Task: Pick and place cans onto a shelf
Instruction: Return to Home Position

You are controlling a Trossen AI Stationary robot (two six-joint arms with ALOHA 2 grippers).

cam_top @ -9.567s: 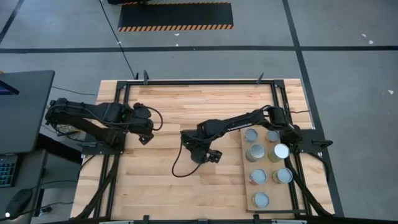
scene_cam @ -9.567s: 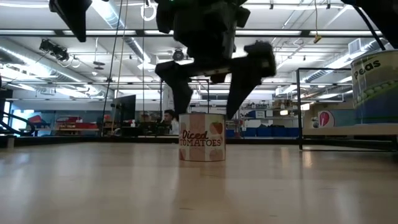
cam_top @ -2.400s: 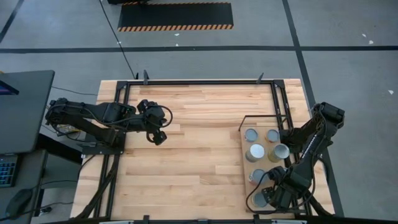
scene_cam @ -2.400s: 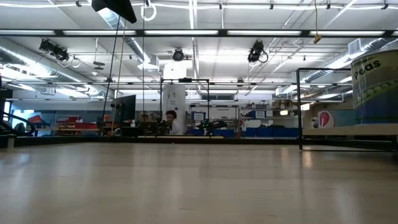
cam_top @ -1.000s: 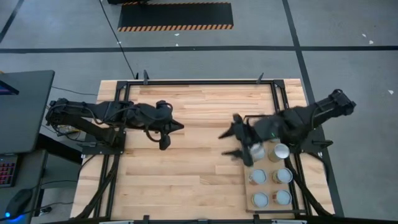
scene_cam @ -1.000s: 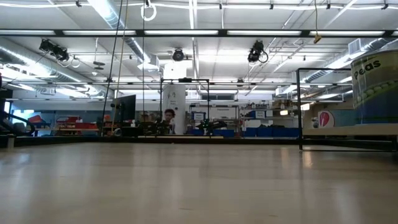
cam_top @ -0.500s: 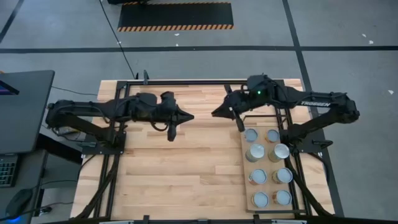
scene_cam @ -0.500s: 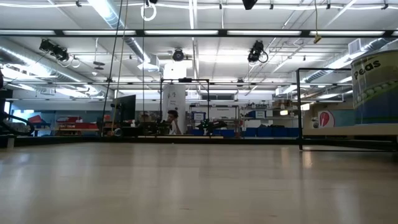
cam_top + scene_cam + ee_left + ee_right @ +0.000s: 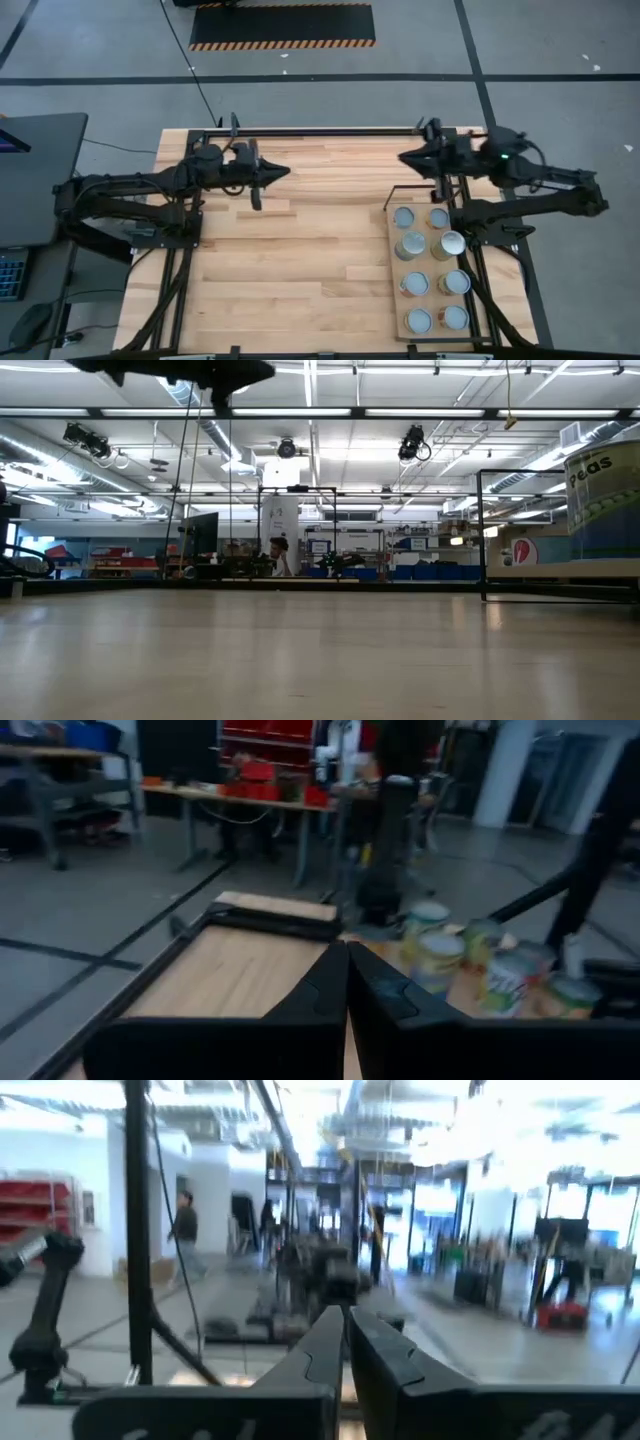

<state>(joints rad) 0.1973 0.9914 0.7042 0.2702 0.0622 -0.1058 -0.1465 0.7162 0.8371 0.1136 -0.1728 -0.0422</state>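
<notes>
Eight cans [image 9: 411, 245] on the shelf [image 9: 430, 300] in the high view (low view: one)

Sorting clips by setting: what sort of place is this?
Probably a big robotics lab or workshop hall: long ceiling lights, a grey floor with black tape lines, and workbenches with red bins beyond the table.

High view: we log bright, even overhead light on the plank-striped wooden tabletop [image 9: 300, 260]. Shadows are soft, and the small silver-topped tins [image 9: 452, 242] glint near its right edge. Low view: white ceiling strip lights [image 9: 430, 412] glare, and a dark arm silhouette [image 9: 180, 372] smears along the top edge. Both wrist views blur; the right one washes out overhead.
</notes>
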